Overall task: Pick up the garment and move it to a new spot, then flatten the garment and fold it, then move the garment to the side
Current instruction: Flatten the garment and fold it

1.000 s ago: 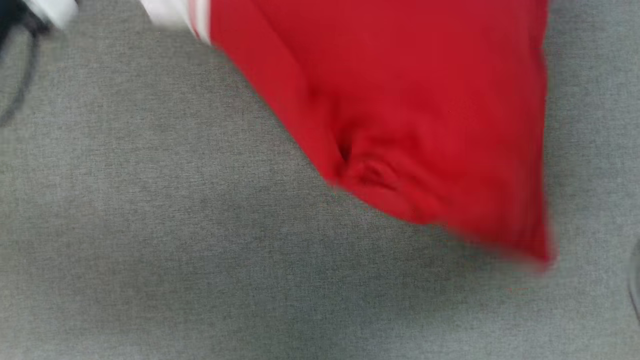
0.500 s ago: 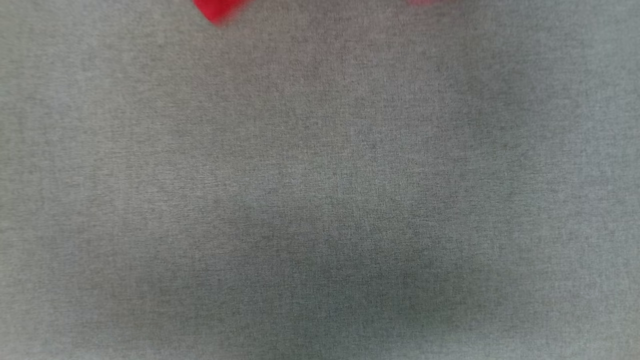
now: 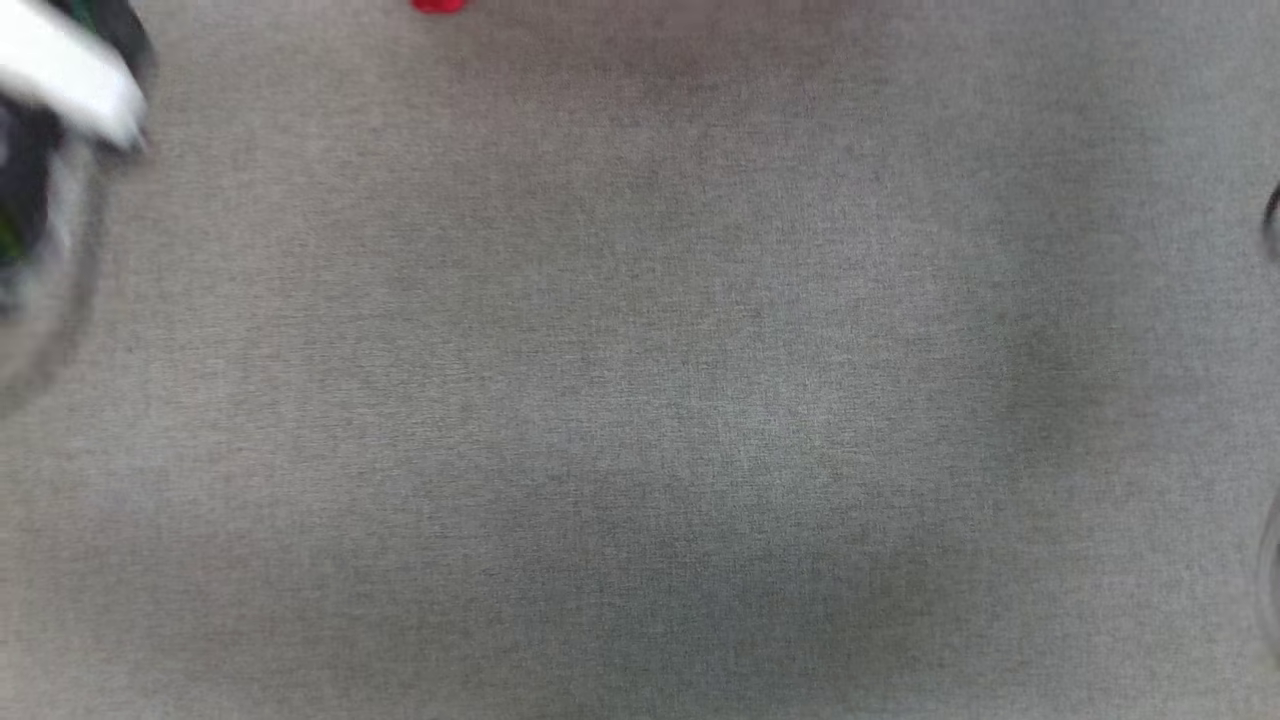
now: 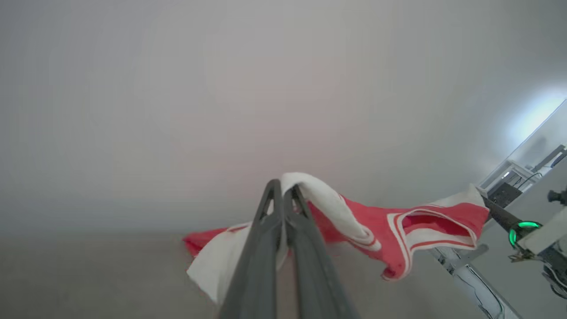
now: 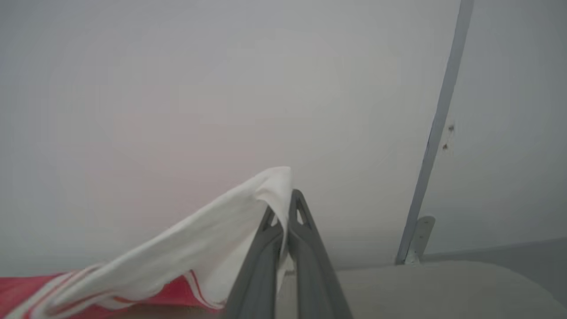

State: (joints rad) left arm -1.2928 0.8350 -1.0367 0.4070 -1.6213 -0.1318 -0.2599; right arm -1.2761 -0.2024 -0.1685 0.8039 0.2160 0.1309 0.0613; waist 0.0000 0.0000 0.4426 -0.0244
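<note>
The garment (image 4: 425,226) is red with white sleeves and red-striped trim, and it hangs stretched in the air between both grippers. My left gripper (image 4: 282,188) is shut on one white sleeve. The cloth runs right to the other arm's dark fingers by a green-lit wrist (image 4: 522,230). My right gripper (image 5: 285,204) is shut on a white sleeve of the garment (image 5: 186,248), whose red body trails off lower left. In the head view, a small red tip of the garment (image 3: 437,5) shows at the top edge.
A grey fabric surface (image 3: 640,400) spreads below. A blurred white and dark arm part (image 3: 70,70) sits at the head view's upper left. A pale upright strip (image 5: 436,133) runs down the wall, and a rack with equipment (image 4: 505,177) stands far right.
The red garment filled the head view's upper right a second ago; it has gone up out of the top edge, leaving a small tip. A blurred arm part has come in upper left.
</note>
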